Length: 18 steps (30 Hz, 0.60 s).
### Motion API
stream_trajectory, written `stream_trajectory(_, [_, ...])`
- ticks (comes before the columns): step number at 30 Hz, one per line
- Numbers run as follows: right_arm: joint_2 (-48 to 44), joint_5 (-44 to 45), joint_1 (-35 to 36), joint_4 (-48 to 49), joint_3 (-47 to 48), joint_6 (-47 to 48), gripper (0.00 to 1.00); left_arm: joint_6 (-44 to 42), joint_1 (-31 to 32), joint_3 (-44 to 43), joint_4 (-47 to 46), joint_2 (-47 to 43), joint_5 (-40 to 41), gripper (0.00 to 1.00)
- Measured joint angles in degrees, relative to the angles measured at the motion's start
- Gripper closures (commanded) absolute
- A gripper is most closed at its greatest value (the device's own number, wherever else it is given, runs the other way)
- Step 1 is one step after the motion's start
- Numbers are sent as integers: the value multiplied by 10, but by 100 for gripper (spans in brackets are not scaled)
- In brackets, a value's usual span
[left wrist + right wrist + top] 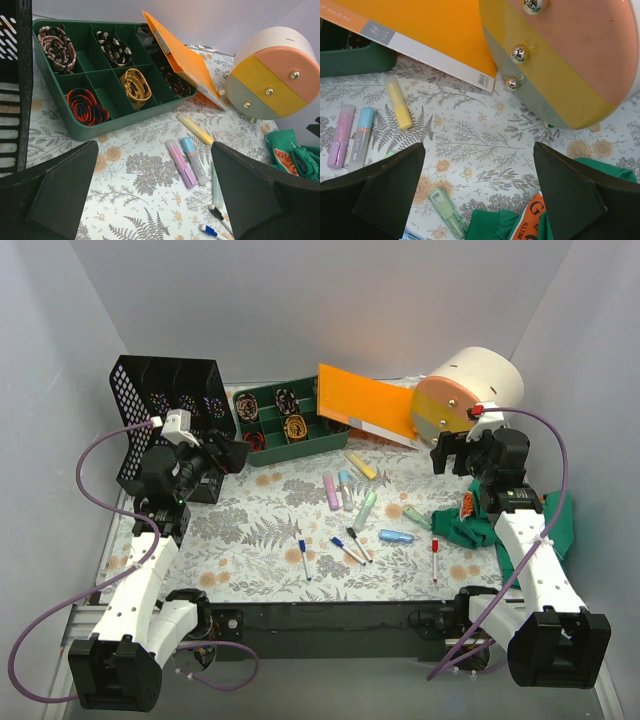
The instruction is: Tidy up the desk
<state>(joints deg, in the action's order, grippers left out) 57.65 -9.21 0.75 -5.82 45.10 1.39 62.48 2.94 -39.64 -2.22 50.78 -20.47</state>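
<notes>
The desk (260, 530) has a pale fern-and-flower covering. On it lie several highlighters, among them a yellow one (361, 465), a purple one (181, 163) and a blue one (193, 159), and markers (348, 550). My left gripper (232, 455) is open and empty above the desk in front of the green compartment tray (125, 120); in the left wrist view (155, 195) the purple and blue highlighters show between its fingers. My right gripper (455, 452) is open and empty in front of the round drawer box (570, 65); in the right wrist view (480, 195) a mint highlighter (447, 212) lies near it.
A black mesh organizer (165, 400) stands at the back left. An orange folder (365, 405) leans between the tray and the drawer box. A green cloth (500, 525) lies at the right edge. The tray holds rolled ties (135, 85). A black bar (330, 615) runs along the near edge.
</notes>
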Motion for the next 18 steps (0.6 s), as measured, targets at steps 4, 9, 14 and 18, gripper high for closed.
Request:
stream_trajectory(4, [0, -8, 0, 0, 2, 4, 1, 0, 0, 0, 0, 0, 0, 2])
stream_trajectory(9, [6, -112, -1, -17, 39, 70, 2, 0, 0, 0, 0, 0, 0, 2])
stream_trajectory(14, [31, -142, 61, -46, 101, 166, 1, 0, 0, 0, 0, -3, 0, 2])
stream_trajectory(18, [64, -71, 174, -62, 118, 252, 2, 0, 0, 0, 0, -3, -1, 2])
